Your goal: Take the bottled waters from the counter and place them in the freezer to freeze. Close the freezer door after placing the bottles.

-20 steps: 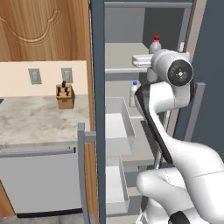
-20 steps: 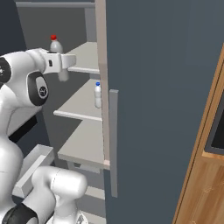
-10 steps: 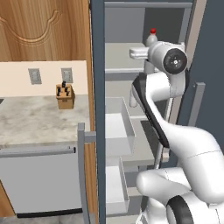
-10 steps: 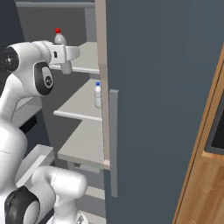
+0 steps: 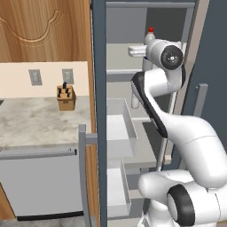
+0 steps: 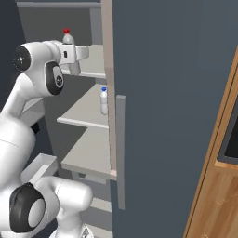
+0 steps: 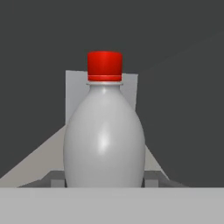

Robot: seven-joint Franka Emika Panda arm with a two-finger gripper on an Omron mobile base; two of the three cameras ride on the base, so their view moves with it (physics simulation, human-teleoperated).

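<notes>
I am carrying the red-capped bottle, clamped upright in my pincer, over the upper shelf of the open freezer, above the blue-capped bottle, so next I should be lowering and releasing it.

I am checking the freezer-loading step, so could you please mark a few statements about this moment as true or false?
1. The gripper holds the red-capped bottle. True.
2. The blue-capped bottle lies on its side on the counter. False: it stands upright on a freezer shelf.
3. The freezer door is shut. False: it stands open.
4. A knife block stands on the counter. True.
5. The red-capped bottle is lower than the blue-capped one. False: it is higher.
</notes>
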